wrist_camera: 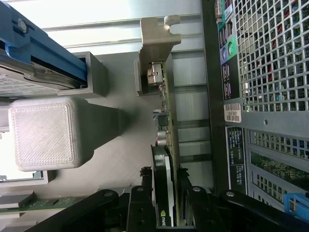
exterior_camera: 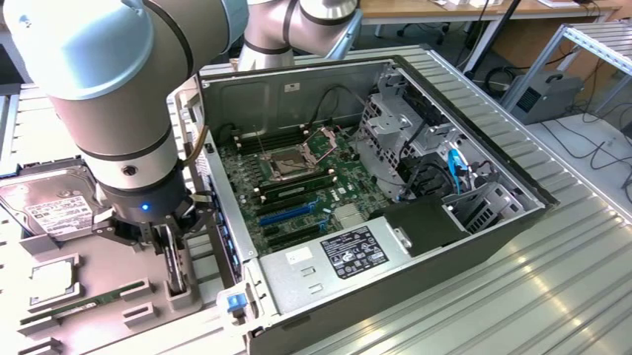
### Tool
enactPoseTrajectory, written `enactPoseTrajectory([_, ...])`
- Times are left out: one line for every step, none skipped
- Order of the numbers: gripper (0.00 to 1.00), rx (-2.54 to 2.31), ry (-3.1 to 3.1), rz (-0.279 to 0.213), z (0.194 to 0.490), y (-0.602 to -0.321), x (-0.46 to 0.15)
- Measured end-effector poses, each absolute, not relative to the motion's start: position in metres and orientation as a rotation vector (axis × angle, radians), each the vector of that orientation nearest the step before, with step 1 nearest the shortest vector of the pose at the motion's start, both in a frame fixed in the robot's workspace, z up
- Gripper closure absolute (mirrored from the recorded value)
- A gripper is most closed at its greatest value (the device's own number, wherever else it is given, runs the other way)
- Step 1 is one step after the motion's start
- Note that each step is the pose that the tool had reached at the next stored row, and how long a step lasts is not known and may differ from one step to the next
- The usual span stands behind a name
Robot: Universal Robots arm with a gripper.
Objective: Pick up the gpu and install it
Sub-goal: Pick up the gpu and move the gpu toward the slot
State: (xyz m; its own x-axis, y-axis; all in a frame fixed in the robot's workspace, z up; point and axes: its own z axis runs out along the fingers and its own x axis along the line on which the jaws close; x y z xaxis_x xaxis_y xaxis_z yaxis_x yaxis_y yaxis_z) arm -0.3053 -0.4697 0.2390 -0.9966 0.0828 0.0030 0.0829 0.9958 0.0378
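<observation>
The gpu (exterior_camera: 175, 270) stands on its edge in a slot of the grey holder tray (exterior_camera: 103, 262) at the exterior view's left, beside the open computer case (exterior_camera: 493, 222). My gripper (exterior_camera: 164, 237) is lowered over the card, one finger on each side. In the wrist view the gpu (wrist_camera: 166, 145) shows edge-on, green board and black cooler, and its silver end bracket (wrist_camera: 157, 38) lies at the far end. There my gripper (wrist_camera: 166, 210) is shut on the card, the black fingers (wrist_camera: 142, 205) pressed against its two faces. The card still rests in the holder.
The motherboard with blue expansion slots (exterior_camera: 286, 214) lies inside the case, with the power supply (exterior_camera: 341, 259) at the near end. On the tray are a hard drive (exterior_camera: 49, 203), a processor (exterior_camera: 52, 281) and a memory stick (exterior_camera: 84, 305). The case's perforated rear wall (wrist_camera: 270, 58) is close beside the card.
</observation>
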Motion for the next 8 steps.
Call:
enactPoseTrajectory([0.66,-0.13,-3.137,-0.06,0.239,-0.4696,-0.3054])
enactPoseTrajectory([0.66,-0.13,-3.137,-0.06,0.239,-0.4697,-0.3054])
enactPoseTrajectory([0.66,-0.13,-3.137,-0.06,0.239,-0.4697,-0.3053])
enactPoseTrajectory([0.66,-0.13,-3.137,-0.06,0.239,-0.4697,-0.3054])
enactPoseTrajectory([0.66,-0.13,-3.137,-0.06,0.239,-0.47,-0.3053])
enactPoseTrajectory([0.66,-0.13,-3.137,-0.06,0.239,-0.4702,-0.3053])
enactPoseTrajectory([0.66,-0.13,-3.137,-0.06,0.239,-0.4702,-0.3053])
enactPoseTrajectory([0.66,-0.13,-3.137,-0.06,0.239,-0.4702,-0.3053])
